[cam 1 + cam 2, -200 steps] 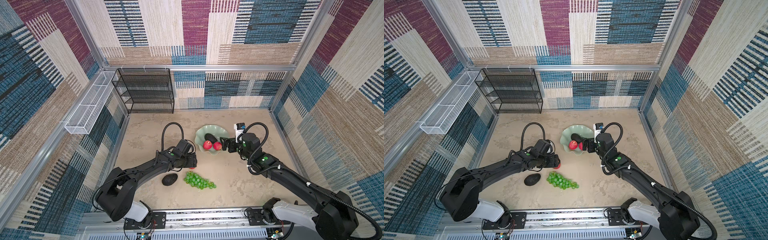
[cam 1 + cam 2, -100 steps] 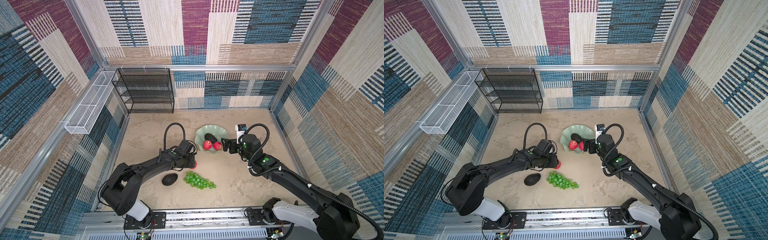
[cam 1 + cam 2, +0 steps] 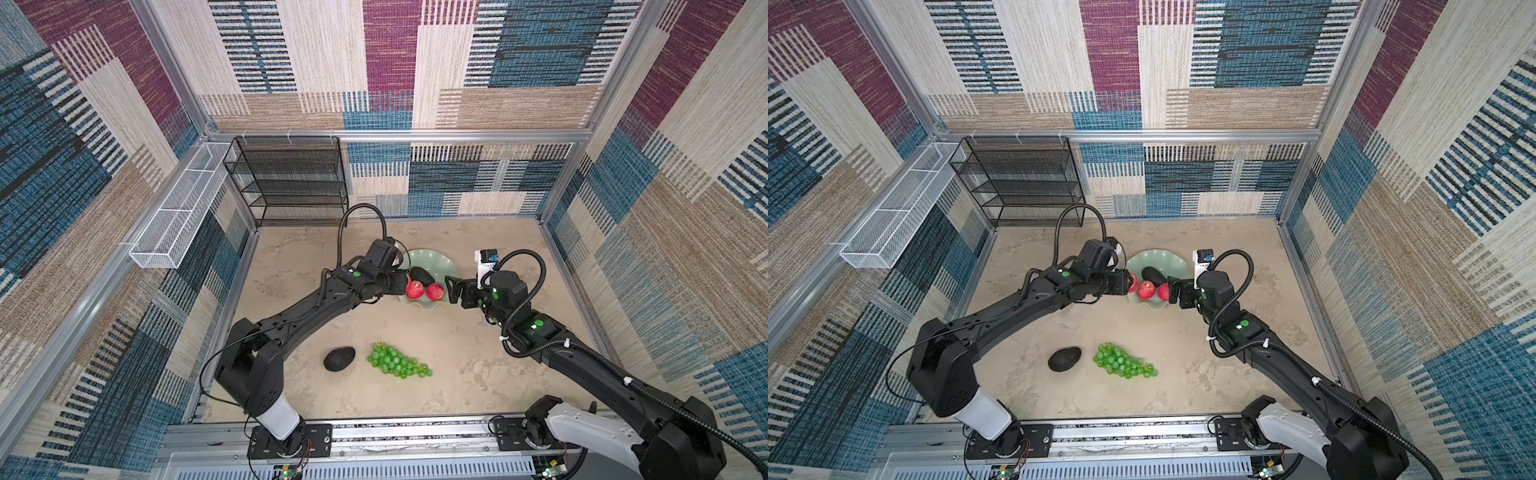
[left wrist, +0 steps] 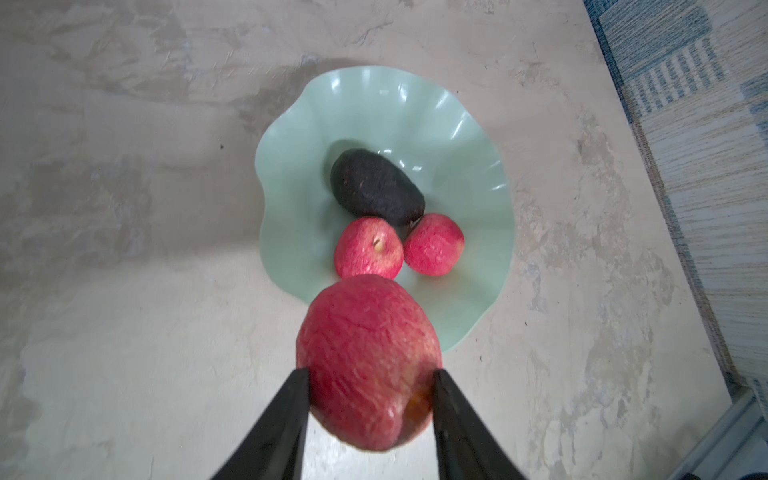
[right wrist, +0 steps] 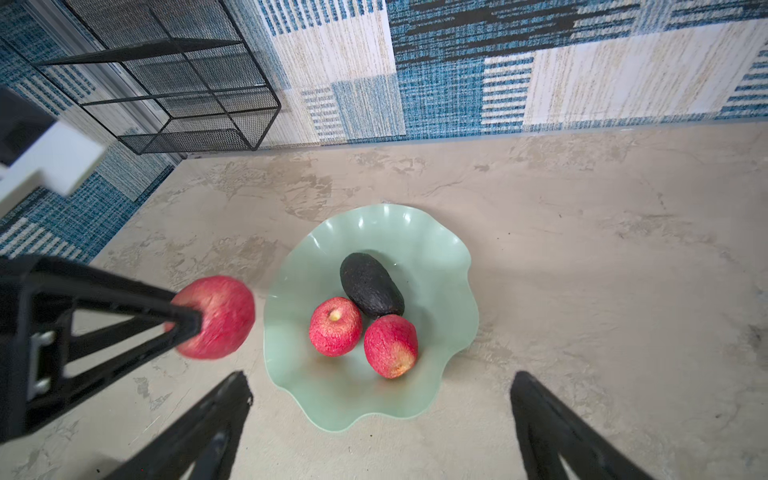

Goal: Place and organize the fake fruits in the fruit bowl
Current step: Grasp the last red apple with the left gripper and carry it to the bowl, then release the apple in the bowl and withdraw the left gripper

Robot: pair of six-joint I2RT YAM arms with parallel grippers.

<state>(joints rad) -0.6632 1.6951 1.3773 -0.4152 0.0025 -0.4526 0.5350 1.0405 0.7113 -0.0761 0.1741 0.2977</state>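
Apple [image 5: 226,309] in left pincer [image 4: 372,376] hangs outside bowl [image 5: 353,409] rim.

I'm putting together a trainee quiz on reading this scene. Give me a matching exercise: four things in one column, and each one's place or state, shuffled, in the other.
Column A
1. grapes
2. left gripper
3. right gripper
4. bowl

Column B
a. holds two apples and an avocado
b. shut on the third apple
c. on the table, beside the loose avocado
d. open and empty, next to the bowl

Pairs: 1-c, 2-b, 3-d, 4-a
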